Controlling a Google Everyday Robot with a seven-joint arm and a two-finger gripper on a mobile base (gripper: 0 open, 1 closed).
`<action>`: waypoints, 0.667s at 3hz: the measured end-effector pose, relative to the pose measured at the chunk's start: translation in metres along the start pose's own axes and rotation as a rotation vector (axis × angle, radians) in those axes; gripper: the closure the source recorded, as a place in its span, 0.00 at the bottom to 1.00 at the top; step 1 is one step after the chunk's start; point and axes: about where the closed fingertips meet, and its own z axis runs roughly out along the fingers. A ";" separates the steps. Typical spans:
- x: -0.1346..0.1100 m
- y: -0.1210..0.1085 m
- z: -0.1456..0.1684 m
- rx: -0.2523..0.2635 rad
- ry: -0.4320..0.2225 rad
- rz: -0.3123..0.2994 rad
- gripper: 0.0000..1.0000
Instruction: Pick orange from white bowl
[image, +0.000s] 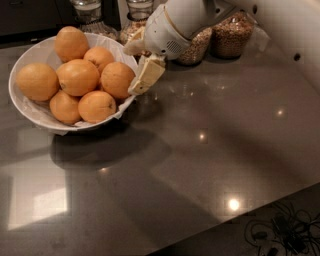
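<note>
A dark, glossy table (200, 165) is catching spots of light. Four glass jars are standing along its far edge: a clear jar (90, 17), a second jar (136, 20), and two grain-filled jars (231, 36) to their right. The end effector (130, 71) is hanging just in front of the jars. Tangled black cables (280, 235) are lying past the table's near right corner.

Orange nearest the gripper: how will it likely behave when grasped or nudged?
The orange is round and smooth-skinned, so it would probably roll or slip from an off-centre squeeze. It leans against neighbouring oranges piled in the white bowl, so lifting it may shift them. The gripper sits at the bowl's rim, close beside it.
</note>
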 end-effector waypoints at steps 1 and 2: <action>0.000 -0.004 0.009 -0.010 0.007 -0.005 0.25; 0.003 -0.006 0.023 -0.032 0.016 -0.002 0.26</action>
